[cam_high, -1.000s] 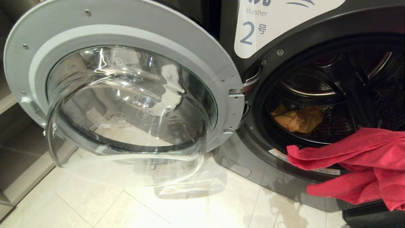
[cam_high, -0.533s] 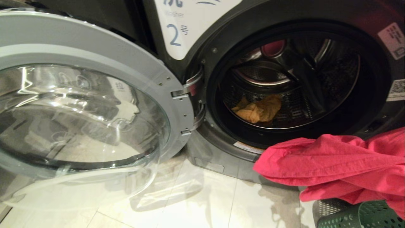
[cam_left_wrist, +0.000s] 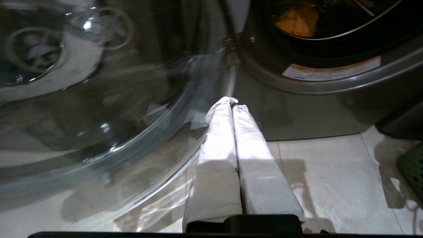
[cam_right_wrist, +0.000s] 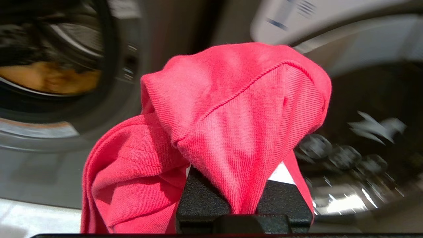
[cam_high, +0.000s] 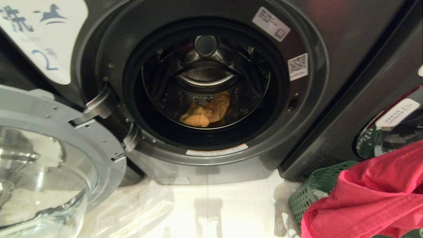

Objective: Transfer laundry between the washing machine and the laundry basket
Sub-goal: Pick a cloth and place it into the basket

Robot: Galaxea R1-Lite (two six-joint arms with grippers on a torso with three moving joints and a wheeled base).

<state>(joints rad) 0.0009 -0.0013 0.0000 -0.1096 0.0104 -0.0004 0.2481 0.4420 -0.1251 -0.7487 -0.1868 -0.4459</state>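
Note:
The dark grey washing machine (cam_high: 333, 59) marked 2 stands with its round door (cam_high: 66, 145) swung open to the left. A yellow-orange garment (cam_high: 205, 114) lies crumpled at the bottom of the drum, also seen as an orange heap (cam_left_wrist: 297, 21) in the left wrist view. My right gripper (cam_right_wrist: 243, 185) is shut on the bright red garment (cam_right_wrist: 231, 112), which drapes over and hides its fingertips. In the head view this red garment (cam_high: 370, 198) hangs at the lower right above the green laundry basket (cam_high: 309, 195). My left gripper (cam_left_wrist: 230, 104), wrapped in white, is shut and empty low over the floor.
A second machine (cam_high: 390, 129) with its own glass door stands behind the basket. The bulging door glass (cam_high: 36, 178) juts out over the pale tiled floor (cam_high: 224, 211) on the left, close beside my left gripper.
The whole view has swung to the right, so the camera has moved. The drum now sits in the middle, and the green basket has come into view under the red garment.

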